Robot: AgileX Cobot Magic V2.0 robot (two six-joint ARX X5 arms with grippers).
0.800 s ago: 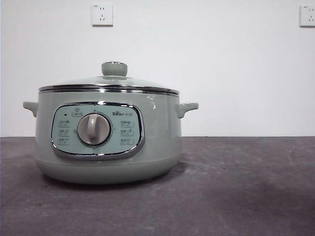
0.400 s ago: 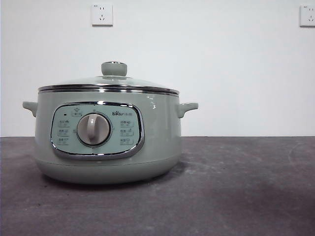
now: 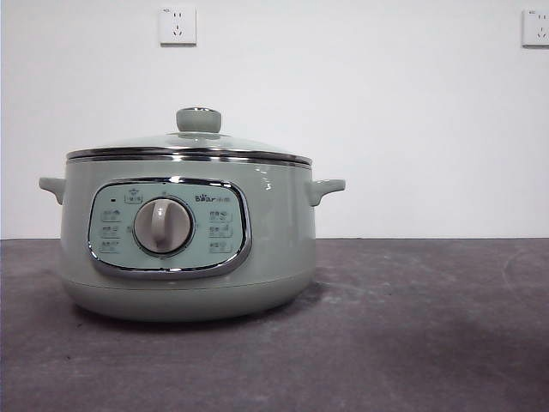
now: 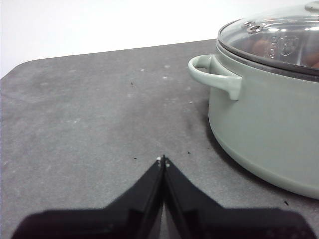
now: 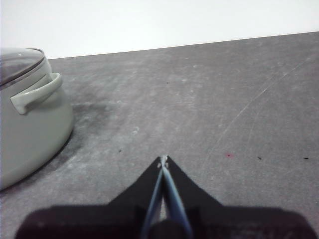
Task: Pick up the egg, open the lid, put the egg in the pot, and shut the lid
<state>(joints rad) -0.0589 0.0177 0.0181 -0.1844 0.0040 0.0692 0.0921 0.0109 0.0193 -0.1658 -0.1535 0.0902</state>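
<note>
The sage-green pot (image 3: pixel 283 245) stands on the table left of centre, its dial (image 3: pixel 163 226) facing me. The lid (image 3: pixel 189 142) sits closed on it, knob (image 3: pixel 199 119) up. The egg is not in view on the table. In the left wrist view, brownish shapes show through the lid's glass (image 4: pixel 279 37); I cannot tell what they are. My left gripper (image 4: pixel 163 160) is shut and empty, low over the table beside the pot's handle (image 4: pixel 214 74). My right gripper (image 5: pixel 163 158) is shut and empty, beside the pot's other side (image 5: pixel 30 124). Neither gripper shows in the front view.
The dark grey table (image 3: pixel 412 326) stretches to the right of the pot. A white wall stands behind, with two outlets (image 3: pixel 177 26) (image 3: pixel 536 27). The table's far edge and a rounded corner (image 4: pixel 20 67) show in the left wrist view.
</note>
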